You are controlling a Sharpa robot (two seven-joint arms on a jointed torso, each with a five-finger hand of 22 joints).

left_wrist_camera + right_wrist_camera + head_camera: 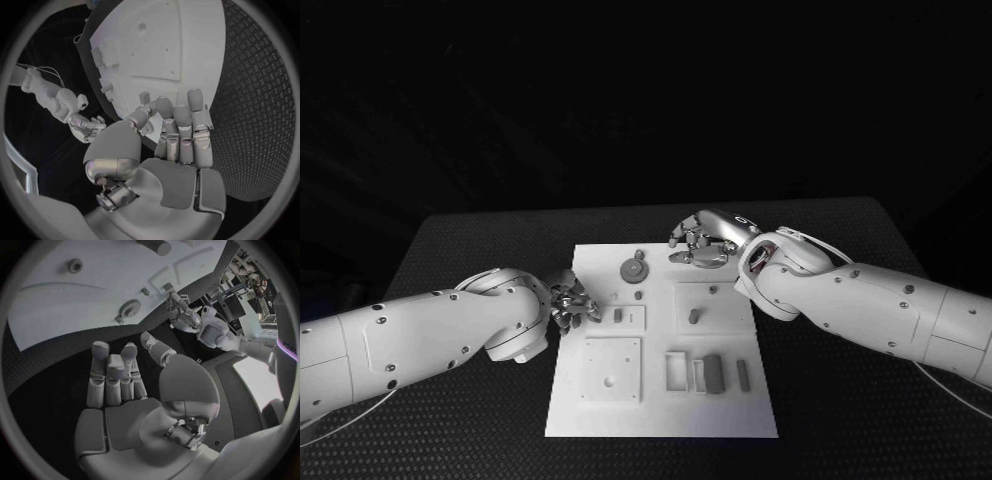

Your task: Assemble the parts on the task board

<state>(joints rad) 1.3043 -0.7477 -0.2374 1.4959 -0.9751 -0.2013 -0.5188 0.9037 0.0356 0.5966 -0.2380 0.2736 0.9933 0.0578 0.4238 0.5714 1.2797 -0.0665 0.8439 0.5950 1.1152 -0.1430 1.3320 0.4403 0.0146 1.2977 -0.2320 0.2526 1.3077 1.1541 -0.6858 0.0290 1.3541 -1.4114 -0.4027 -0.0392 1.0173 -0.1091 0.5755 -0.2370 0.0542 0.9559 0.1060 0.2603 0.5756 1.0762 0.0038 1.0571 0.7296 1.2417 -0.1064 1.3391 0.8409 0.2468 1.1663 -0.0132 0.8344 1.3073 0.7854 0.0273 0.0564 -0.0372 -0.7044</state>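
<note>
The white task board (661, 415) lies in the middle of the black table. On it I see a round gear-like part (635, 268) near the far edge, a small upright part (619, 316) in a square recess, another (694, 316) to its right, and grey bars (714, 373) lower down. My left hand (574, 303) hovers at the board's left edge, fingers curled in. My right hand (702, 241) is over the board's far edge, right of the gear, and holds nothing (119, 385). The gear (130, 307) lies just beyond its fingertips.
A square plate (613, 368) with small holes sits in the board's lower left. Black textured table (473, 250) surrounds the board on all sides. The left arm (416, 340) and right arm (877, 300) flank the board.
</note>
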